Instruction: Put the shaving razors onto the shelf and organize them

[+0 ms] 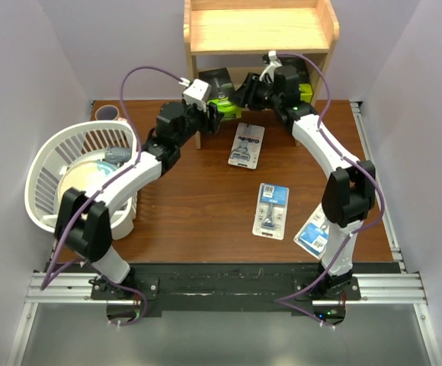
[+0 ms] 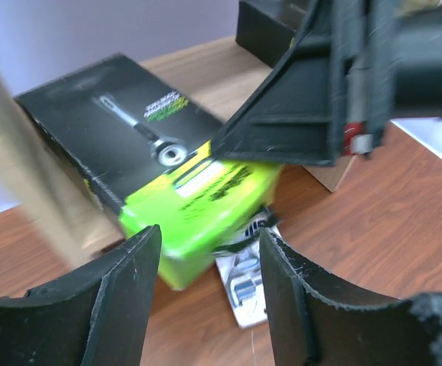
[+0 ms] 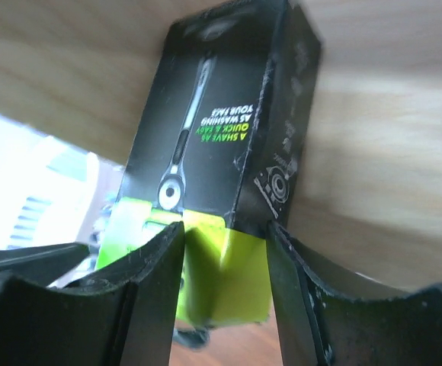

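One black razor box with a lime-green end (image 1: 219,93) lies at the mouth of the wooden shelf's (image 1: 259,30) lower tier. My right gripper (image 1: 241,94) is shut on its green end (image 3: 225,271), fingers pressed to both sides. My left gripper (image 1: 208,114) hovers just left of that box (image 2: 168,175), open and holding nothing (image 2: 209,236). A second black box (image 1: 305,91) sits at the lower tier's right. Three blister-card razors lie on the table: one (image 1: 246,145) below the shelf, clear of the box (image 2: 245,284), one mid-table (image 1: 271,210), and one (image 1: 313,233) by the right arm.
A white plastic basket (image 1: 42,164) with a round dish inside stands at the left, under the left arm. A pink cup (image 1: 107,113) sits behind it. The shelf's left post (image 2: 23,160) is close beside the left fingers. Walls close in on both sides.
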You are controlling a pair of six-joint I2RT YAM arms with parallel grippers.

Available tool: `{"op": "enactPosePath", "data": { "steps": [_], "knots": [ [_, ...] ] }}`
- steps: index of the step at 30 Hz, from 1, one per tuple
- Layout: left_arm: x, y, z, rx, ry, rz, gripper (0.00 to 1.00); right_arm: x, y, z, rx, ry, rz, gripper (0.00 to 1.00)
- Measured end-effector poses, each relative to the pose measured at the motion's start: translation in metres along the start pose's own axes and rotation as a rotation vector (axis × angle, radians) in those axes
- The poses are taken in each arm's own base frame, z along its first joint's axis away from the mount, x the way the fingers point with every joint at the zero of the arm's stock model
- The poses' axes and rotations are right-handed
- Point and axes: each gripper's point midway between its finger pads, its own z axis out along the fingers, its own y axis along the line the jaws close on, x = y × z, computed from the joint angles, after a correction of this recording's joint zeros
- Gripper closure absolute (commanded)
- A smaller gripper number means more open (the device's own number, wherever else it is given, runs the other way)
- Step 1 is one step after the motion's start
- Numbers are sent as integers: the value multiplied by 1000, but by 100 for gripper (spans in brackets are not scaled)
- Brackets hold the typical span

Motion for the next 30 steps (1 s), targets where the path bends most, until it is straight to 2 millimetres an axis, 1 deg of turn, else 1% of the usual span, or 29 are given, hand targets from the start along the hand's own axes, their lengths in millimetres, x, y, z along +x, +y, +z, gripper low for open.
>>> {"op": "enactPosePath", "data": {
  "steps": [2, 4, 6, 7, 8, 10, 11, 13, 14, 16, 17, 18, 20, 22, 25, 28, 30],
  "knots": [
    [-11, 3, -19, -17, -11, 5, 40, 6, 11, 6, -18, 12, 12, 50],
    [-18, 5, -45, -30, -19, 12, 40, 13, 20, 10, -27, 25, 24, 49],
    [-24, 8, -69, -44, -30, 15, 43, 18, 25, 13, -16, 31, 37, 49],
    [-27, 9, -77, -53, -34, 15, 44, 17, 24, 13, -1, 25, 43, 48],
    [-30, 11, -82, -61, -37, 13, 47, 18, 24, 13, 6, 25, 47, 48],
    [-27, 14, -87, -71, -29, 6, 53, 18, 24, 14, 19, 20, 50, 48],
    [-22, 15, -88, -71, -19, 1, 60, 18, 25, 15, 26, 17, 54, 48],
    [-3, 17, -88, -67, 23, -13, 69, 18, 24, 15, 41, 11, 60, 48],
    [7, 16, -87, -62, 46, -19, 77, 17, 24, 15, 47, 8, 62, 48],
    [28, 14, -84, -38, 91, -32, 87, 17, 23, 16, 60, 5, 64, 46],
    [36, 11, -82, -24, 108, -41, 96, 17, 23, 16, 62, 2, 63, 45],
    [46, 8, -81, -6, 125, -53, 99, 16, 23, 17, 65, 0, 62, 45],
    [57, 3, -77, 22, 141, -79, 100, 16, 22, 17, 75, -6, 61, 44],
    [61, -2, -71, 50, 135, -102, 100, 15, 22, 17, 78, -8, 60, 43],
    [59, -6, -61, 71, 103, -128, 100, 15, 22, 17, 80, -10, 60, 43],
    [55, -5, -51, 73, 76, -137, 100, 15, 21, 17, 81, -11, 59, 42],
    [52, -3, -41, 65, 62, -145, 100, 15, 21, 17, 82, -12, 59, 42]
  ]
}}
